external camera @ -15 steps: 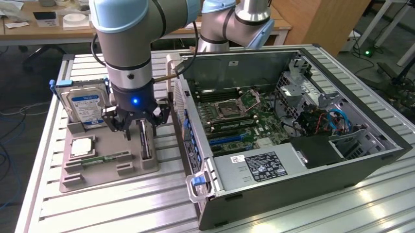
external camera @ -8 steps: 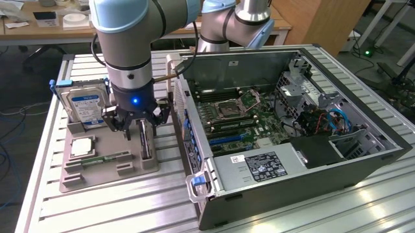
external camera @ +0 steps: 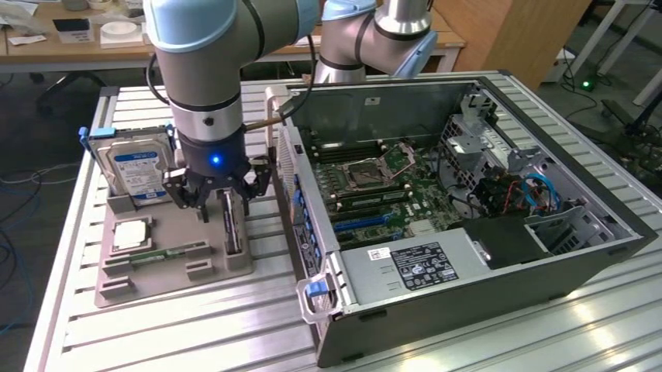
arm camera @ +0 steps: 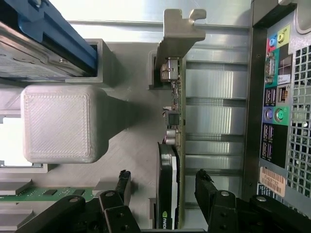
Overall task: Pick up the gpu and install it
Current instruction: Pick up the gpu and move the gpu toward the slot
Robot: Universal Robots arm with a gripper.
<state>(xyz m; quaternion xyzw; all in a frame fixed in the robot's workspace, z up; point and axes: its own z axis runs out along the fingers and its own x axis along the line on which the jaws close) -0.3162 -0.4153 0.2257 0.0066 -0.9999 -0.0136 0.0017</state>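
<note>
gpu (external camera: 232, 226) on edge, axis parallel w/ case (external camera: 497, 298) (approx.); fingers (arm camera: 210, 195) astride.

A ribbed aluminium surface (external camera: 186, 333) is carrying two things directly. A grey holder tray (external camera: 166, 280) is lying flat toward the exterior view's left, near that edge of the surface. An open computer case (external camera: 486, 298) is lying on its side toward the exterior view's right, taking up most of that half. The two are sitting just beside each other, with a narrow strip of bare surface showing between them. The grooves are running across from the tray's side toward the case. Bare slats in front of both are catching the light.
</note>
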